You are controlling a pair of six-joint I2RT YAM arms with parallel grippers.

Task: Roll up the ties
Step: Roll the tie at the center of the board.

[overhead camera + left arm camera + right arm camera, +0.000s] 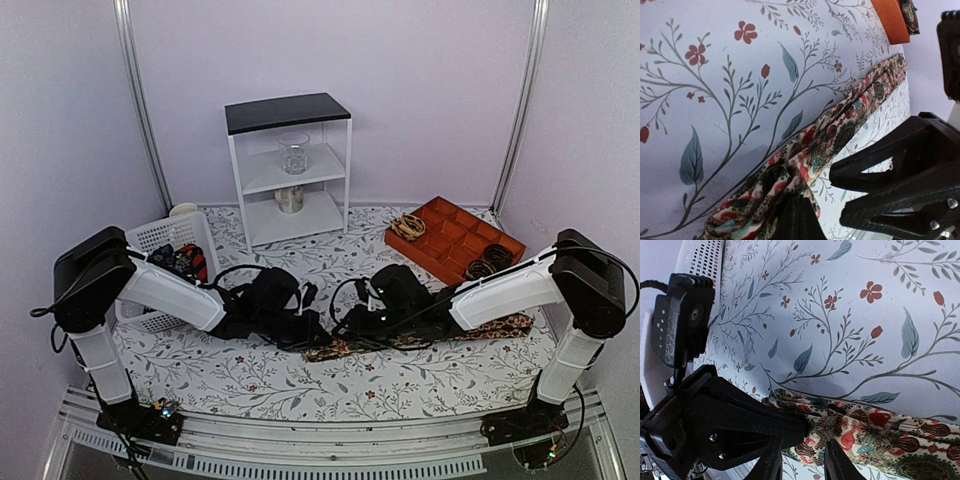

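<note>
I have one tie laid out flat on the floral tablecloth. It runs from the middle of the table towards the right side, in front of the orange tray. Both arms reach in low and meet at its near-centre end. My left gripper comes to a single point there, and I read it as pinched onto the fabric, which bunches up around the tip. My right gripper sits just beside it with its fingers parted, straddling the patterned cloth rather than clamping it. The rest of the tie lies slack and unrolled. A white basket stands at the left, and a white shelf stands at the back.
</note>
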